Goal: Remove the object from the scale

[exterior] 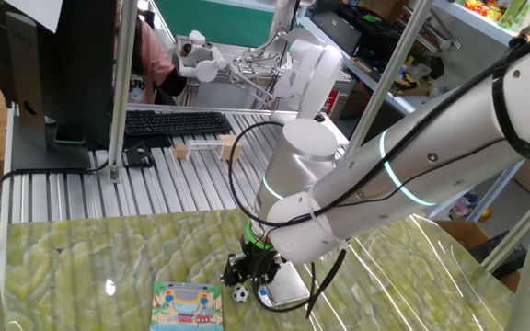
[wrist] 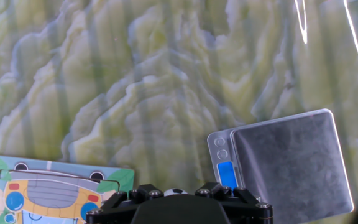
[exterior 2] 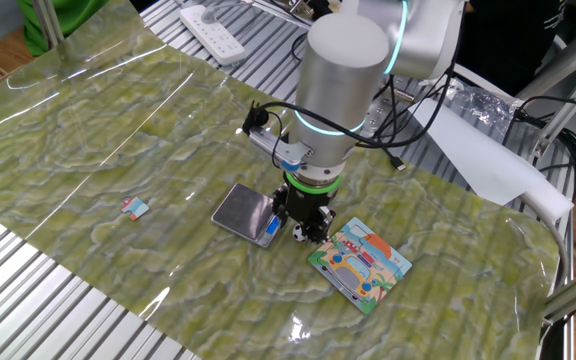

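Note:
The tiny black-and-white ball, the object [exterior: 240,294], lies on the green marbled mat between the scale [exterior 2: 243,210] and a picture card. The scale's silver platform [wrist: 291,162] is bare, with its blue display strip facing the ball. My gripper [exterior 2: 303,228] stands low over the mat, pointing straight down and open. In the hand view the ball [wrist: 176,192] peeks out between the dark fingers [wrist: 211,190], with a gap on each side. The ball's lower part is hidden by the hand there.
A colourful picture card [exterior 2: 360,262] lies just beside the ball, on the side away from the scale. A small white-blue scrap [exterior 2: 134,208] sits further off on the mat. Ribbed metal table, a keyboard [exterior: 175,123] and a monitor stand beyond the mat.

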{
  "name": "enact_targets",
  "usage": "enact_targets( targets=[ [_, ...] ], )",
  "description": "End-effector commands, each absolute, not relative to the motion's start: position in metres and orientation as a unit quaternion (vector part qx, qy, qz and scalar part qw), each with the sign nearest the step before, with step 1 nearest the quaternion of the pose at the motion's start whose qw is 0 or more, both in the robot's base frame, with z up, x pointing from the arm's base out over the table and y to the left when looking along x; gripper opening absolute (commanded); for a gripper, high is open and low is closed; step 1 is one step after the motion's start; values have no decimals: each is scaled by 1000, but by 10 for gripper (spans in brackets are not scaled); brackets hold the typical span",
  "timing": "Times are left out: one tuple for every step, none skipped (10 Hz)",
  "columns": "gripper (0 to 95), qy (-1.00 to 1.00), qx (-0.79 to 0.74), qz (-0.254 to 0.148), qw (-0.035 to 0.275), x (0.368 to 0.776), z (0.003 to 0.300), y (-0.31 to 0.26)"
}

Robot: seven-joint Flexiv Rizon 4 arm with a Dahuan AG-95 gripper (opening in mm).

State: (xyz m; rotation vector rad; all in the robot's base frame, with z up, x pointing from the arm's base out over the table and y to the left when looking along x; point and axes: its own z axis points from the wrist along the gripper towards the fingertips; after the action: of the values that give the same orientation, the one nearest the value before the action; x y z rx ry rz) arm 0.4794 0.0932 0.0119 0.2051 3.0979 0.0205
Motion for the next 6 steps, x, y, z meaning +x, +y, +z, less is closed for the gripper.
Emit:
enact_targets(
  targets=[
    [570, 997, 76, 12, 17, 479, 16, 94],
    [570, 997, 76, 12, 16, 478, 20, 94],
    [570, 997, 76, 12, 16, 477, 22, 94],
    [570, 997, 76, 11, 16, 476, 26, 94],
    [570, 997, 76, 8, 16, 475, 30, 94],
    [570, 997, 76, 7, 16, 473, 35, 94]
  ],
)
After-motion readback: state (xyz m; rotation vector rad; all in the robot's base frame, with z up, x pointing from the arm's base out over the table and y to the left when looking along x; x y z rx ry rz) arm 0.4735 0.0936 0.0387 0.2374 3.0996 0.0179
